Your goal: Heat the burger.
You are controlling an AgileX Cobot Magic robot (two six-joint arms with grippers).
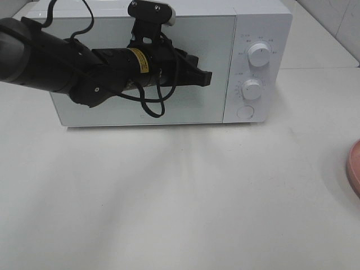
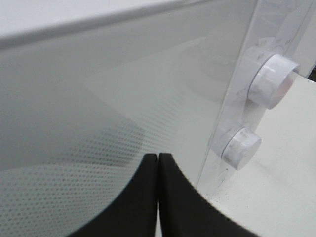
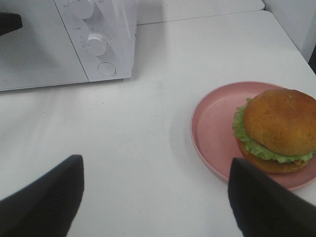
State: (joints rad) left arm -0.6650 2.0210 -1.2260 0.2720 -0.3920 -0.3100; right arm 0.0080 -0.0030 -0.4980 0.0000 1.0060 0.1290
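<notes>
The burger (image 3: pixel 276 131), with a golden-brown bun and green lettuce, sits on a pink plate (image 3: pixel 212 128) on the white table, seen in the right wrist view. Only the plate's edge (image 1: pixel 354 169) shows at the right border of the high view. My right gripper (image 3: pixel 155 190) is open above the table, just short of the plate, with nothing between its fingers. My left gripper (image 1: pixel 208 77) is shut with nothing in it, its tips (image 2: pixel 158 163) close in front of the closed glass door of the white microwave (image 1: pixel 169 62), near the door's right edge.
The microwave's control panel carries two round knobs (image 1: pixel 259 53) (image 1: pixel 252 89) and a round button (image 1: pixel 245 112). The left arm, with its cables, spans the door from the left. White tabletop (image 1: pixel 169 191) stretches in front of the microwave.
</notes>
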